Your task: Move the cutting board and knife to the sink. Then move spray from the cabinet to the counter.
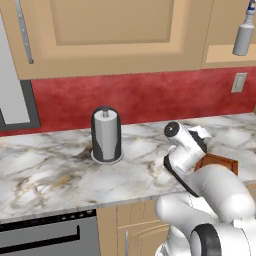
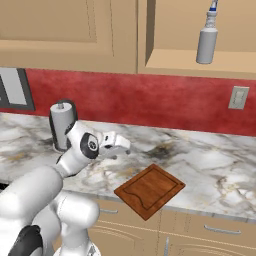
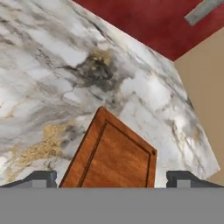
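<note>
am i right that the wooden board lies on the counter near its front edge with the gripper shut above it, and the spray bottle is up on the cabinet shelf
Not quite: the gripper is open, not shut. The hand view shows its two finger tips set wide apart, with the wooden board between and beyond them. The rest holds: in the right base view the board lies on the counter near its front edge, and the spray bottle stands on the cabinet shelf.

The marble counter (image 2: 210, 160) carries the cutting board (image 2: 150, 190), lying flat at its front edge. A grey cylinder (image 2: 62, 125) stands upright at the board's ten o'clock, well apart. The spray (image 2: 206, 41) stands on the cabinet (image 2: 195, 62) ledge.
</note>
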{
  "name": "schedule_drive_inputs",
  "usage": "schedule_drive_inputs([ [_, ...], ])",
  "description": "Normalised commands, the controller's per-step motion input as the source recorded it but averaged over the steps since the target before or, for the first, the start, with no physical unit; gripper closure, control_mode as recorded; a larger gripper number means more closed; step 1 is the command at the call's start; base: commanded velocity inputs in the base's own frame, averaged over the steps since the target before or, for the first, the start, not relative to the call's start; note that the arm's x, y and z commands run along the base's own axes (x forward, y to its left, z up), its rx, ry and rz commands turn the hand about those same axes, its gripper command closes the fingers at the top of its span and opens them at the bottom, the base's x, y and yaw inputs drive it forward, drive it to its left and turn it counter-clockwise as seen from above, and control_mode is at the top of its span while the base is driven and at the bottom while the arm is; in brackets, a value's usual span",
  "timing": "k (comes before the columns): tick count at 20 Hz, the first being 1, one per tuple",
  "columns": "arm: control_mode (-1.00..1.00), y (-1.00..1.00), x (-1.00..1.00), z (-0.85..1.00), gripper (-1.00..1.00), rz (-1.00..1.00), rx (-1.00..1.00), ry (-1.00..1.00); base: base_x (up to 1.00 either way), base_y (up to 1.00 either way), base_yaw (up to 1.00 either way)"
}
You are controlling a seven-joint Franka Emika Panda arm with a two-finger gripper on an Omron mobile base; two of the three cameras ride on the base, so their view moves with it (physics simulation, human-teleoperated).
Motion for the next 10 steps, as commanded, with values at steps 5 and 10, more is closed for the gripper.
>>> schedule_drive_inputs([
  [5, -1.00, -0.06, -0.93, 0.98, -1.00, -0.37, 0.26, 0.13, 0.00, 0.00, 0.00],
  [10, -1.00, -0.51, -1.00, 0.40, -1.00, -0.23, 0.27, 0.03, 0.00, 0.00, 0.00],
])
